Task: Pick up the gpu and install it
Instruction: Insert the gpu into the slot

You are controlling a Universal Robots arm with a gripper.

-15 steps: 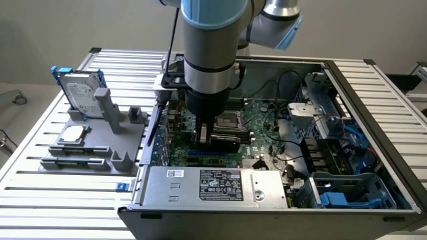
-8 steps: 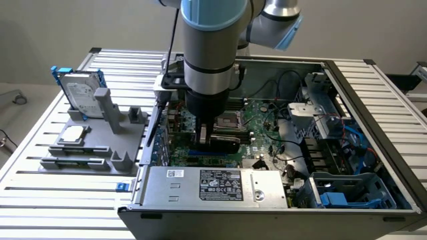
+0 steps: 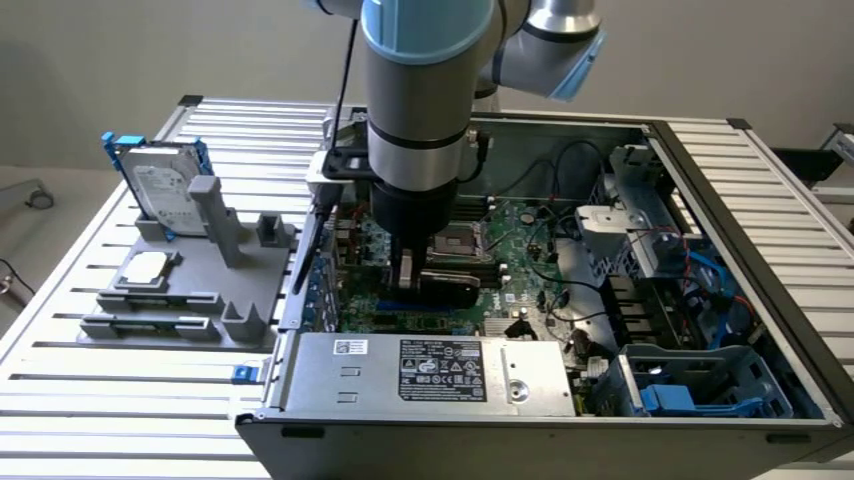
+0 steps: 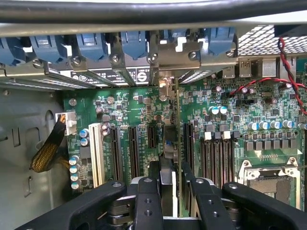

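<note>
The gpu (image 4: pixel 169 143) stands edge-on between my two black fingers (image 4: pixel 153 175), its thin green board and dark cooler running towards the case's rear wall. Its silver bracket (image 4: pixel 165 88) sits against the rear slot openings. My gripper (image 4: pixel 169 167) is shut on the card, low over the motherboard's expansion slots (image 4: pixel 132 148). In the exterior view the gripper (image 3: pixel 430 272) reaches down inside the open computer case (image 3: pixel 747 200), with the gpu's black cooler (image 3: pixel 451 288) showing just below it. I cannot tell whether the card's edge sits in a slot.
A grey fixture (image 3: pixel 174 300) on the slatted table at the exterior view's left holds a hard drive in a blue frame (image 3: pixel 160 185) and a small silver processor chip (image 3: pixel 147 265). Inside the case are the CPU socket (image 4: pixel 268 184), a silver power supply (image 3: pixel 427 370), a blue drive cage (image 3: pixel 701 385) and red cables (image 4: pixel 261 81).
</note>
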